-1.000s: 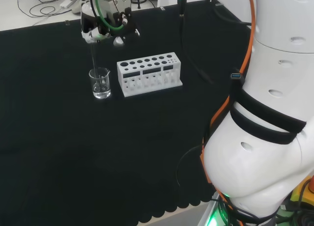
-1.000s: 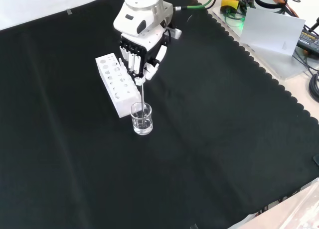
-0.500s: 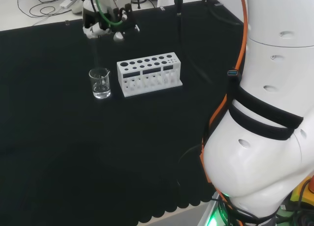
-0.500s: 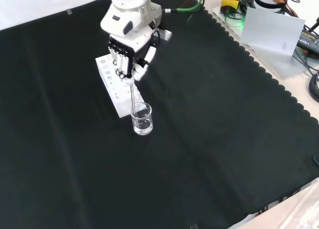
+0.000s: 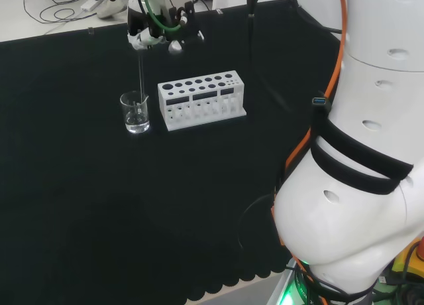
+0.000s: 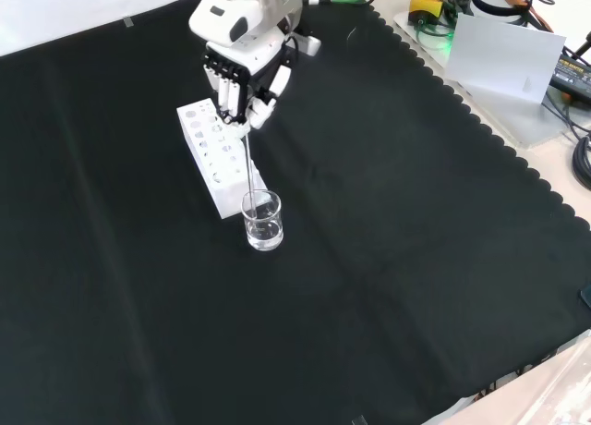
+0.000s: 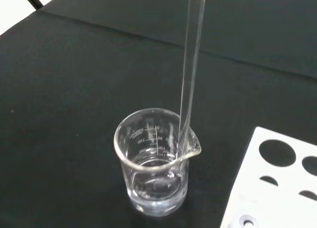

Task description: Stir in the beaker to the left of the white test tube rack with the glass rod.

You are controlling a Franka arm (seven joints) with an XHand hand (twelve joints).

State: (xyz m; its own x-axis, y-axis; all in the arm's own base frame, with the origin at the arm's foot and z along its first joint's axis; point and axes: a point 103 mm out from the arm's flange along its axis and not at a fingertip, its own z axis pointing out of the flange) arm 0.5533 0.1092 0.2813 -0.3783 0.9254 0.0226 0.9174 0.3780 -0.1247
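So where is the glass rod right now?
In the front view the glass rod hangs from the hand, its tip at the beaker beside the white test tube rack.

In the front view, bare cloth surrounds the beaker except where the rack crowds it.

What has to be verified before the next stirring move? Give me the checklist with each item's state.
1. Hand curled round the glass rod: ok.
2. Rod's lower end inside the beaker: ok; in the wrist view it goes down past the rim by the spout.
3. Beaker upright on the black cloth: ok.
4. Liquid in the beaker: ok, a shallow clear layer at the bottom.
5. Beaker apart from the white test tube rack: ok, small gap.
6. Rod unbroken: ok along the visible length.
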